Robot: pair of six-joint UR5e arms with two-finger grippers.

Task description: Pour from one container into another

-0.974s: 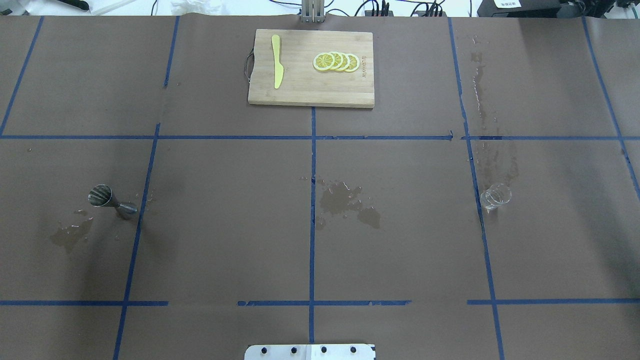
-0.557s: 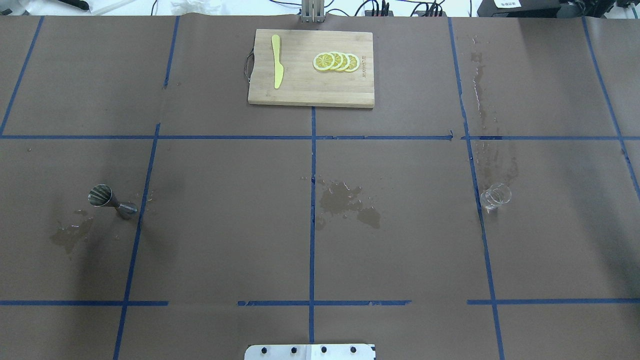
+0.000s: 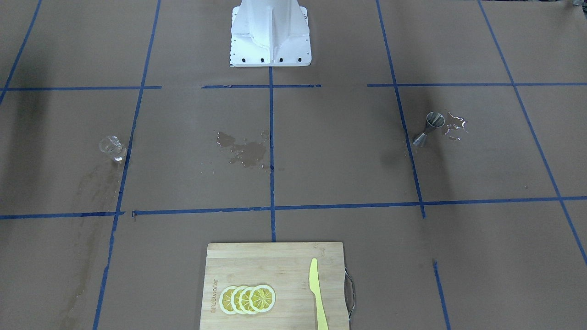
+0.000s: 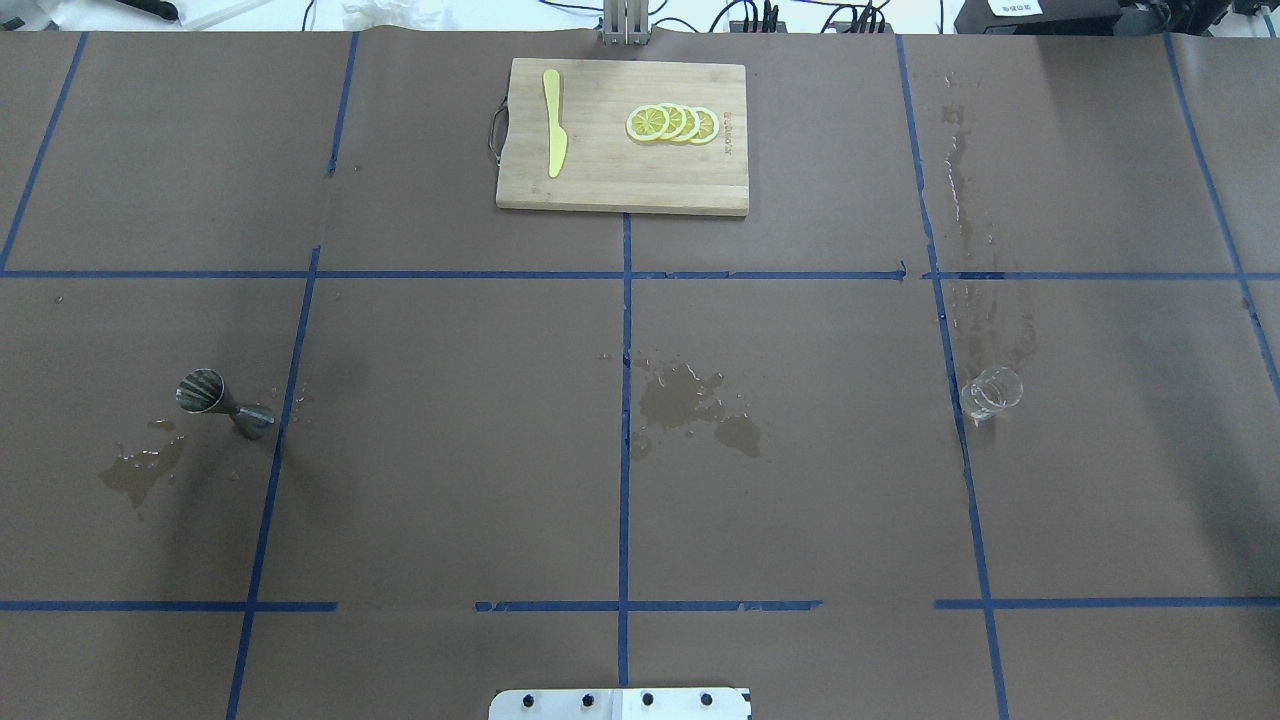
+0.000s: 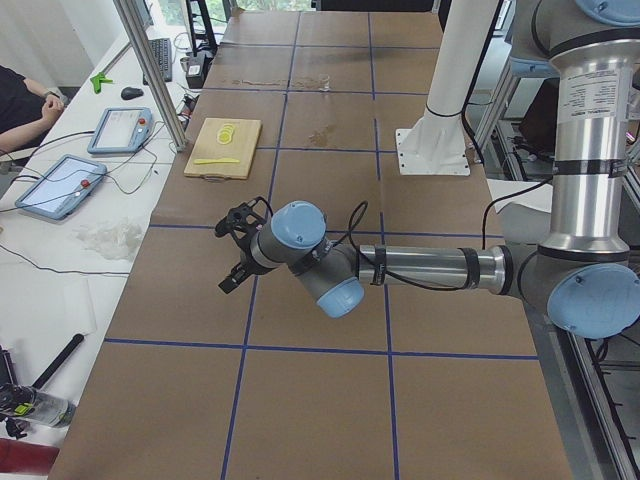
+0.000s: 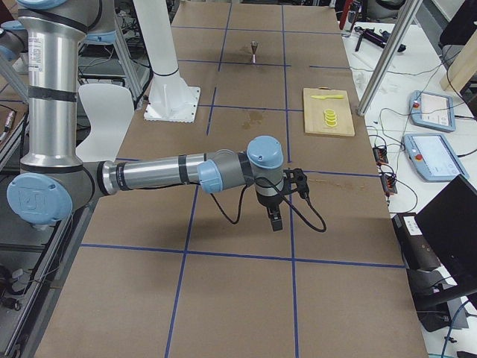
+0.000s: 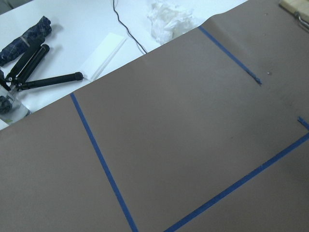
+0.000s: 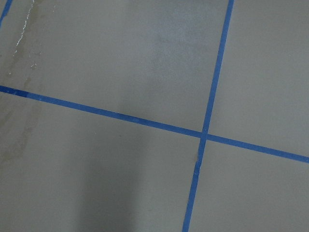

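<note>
While the left gripper (image 5: 229,262) hangs over the brown paper (image 5: 180,290) at the far left, its fingers spread wide open, the steel jigger (image 4: 222,402) stands hourglass-shaped, mouth up, beside a wet patch (image 4: 140,470). Centre has another spill (image 4: 695,405); beyond it is a cutting board (image 4: 600,170) with lemon slices (image 4: 672,123) and a yellow knife (image 4: 553,125). Right, the clear glass cup (image 4: 990,392) sits just beside a blue tape line (image 4: 968,500). The right gripper (image 6: 276,221): likewise wide open. Tablets (image 5: 122,130) lie on a white bench (image 5: 60,250) alongside.
</note>
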